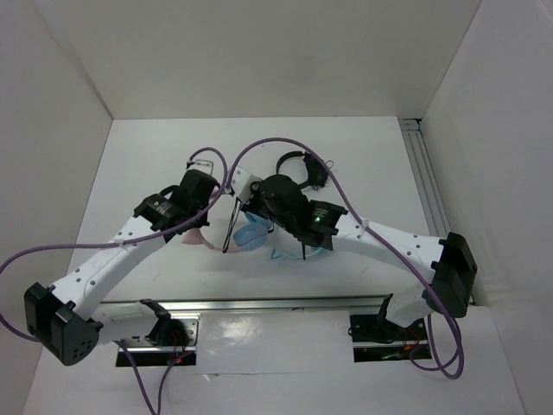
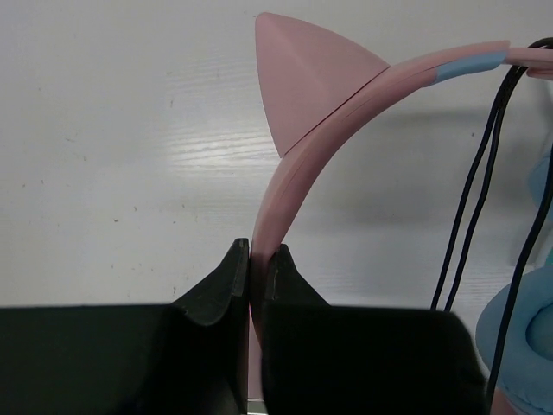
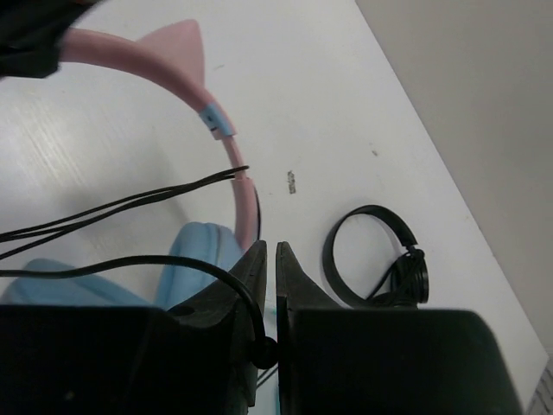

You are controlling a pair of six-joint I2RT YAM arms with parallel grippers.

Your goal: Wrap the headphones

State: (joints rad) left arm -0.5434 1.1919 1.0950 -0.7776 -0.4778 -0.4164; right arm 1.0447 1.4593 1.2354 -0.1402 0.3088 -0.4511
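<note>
The headphones (image 1: 252,235) hang above mid-table between both arms, with a pink headband (image 2: 294,164), a pink cat ear (image 2: 302,78), light blue ear cups (image 3: 194,259) and a thin black cable (image 3: 130,203). My left gripper (image 2: 257,251) is shut on the pink headband, which rises from between its fingers. It also shows in the top view (image 1: 200,216). My right gripper (image 3: 271,249) is shut, with the black cable pinched low between its fingers, just beside the blue ear cup. In the top view it (image 1: 248,210) sits over the headphones. Cable strands (image 2: 471,199) hang across the headband.
A smaller all-black pair of headphones (image 3: 376,259) lies just beyond my right gripper, also in the top view (image 1: 298,164). A metal rail (image 1: 276,304) runs along the near edge and another (image 1: 428,181) along the right side. White walls enclose the table.
</note>
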